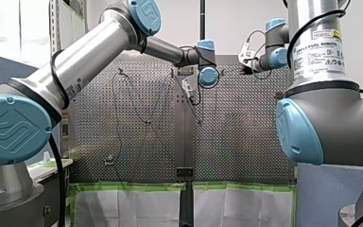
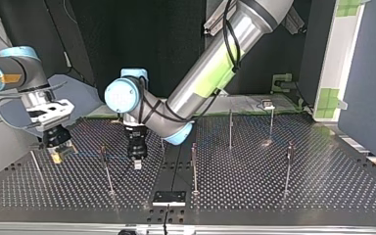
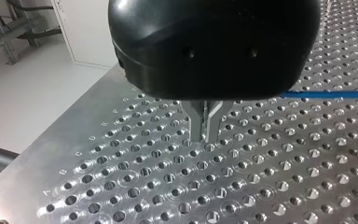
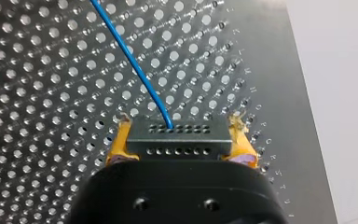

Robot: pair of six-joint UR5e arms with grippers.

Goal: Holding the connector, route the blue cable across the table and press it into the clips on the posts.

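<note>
Over the perforated desk (image 2: 274, 176) with its upright posts (image 2: 194, 166), my left hand (image 3: 206, 133) points down, fingers (image 3: 196, 126) pinched narrow and empty. My right hand (image 4: 181, 133) clamps the grey connector (image 4: 177, 142) between yellow pads (image 4: 119, 144); the blue cable (image 4: 135, 65) leads away from it.

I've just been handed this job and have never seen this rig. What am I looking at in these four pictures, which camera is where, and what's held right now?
These are two robot arms over a perforated metal table. The front view looks from behind the arms; the top view faces them, so sides swap there. The other two cameras ride on the wrists. Thin upright posts stand on the table. My right gripper, with yellow pads, clamps a grey connector; a blue cable runs out of it over the table. My left gripper, metal fingers drawn together with nothing seen between them, hangs low over the table.
</note>
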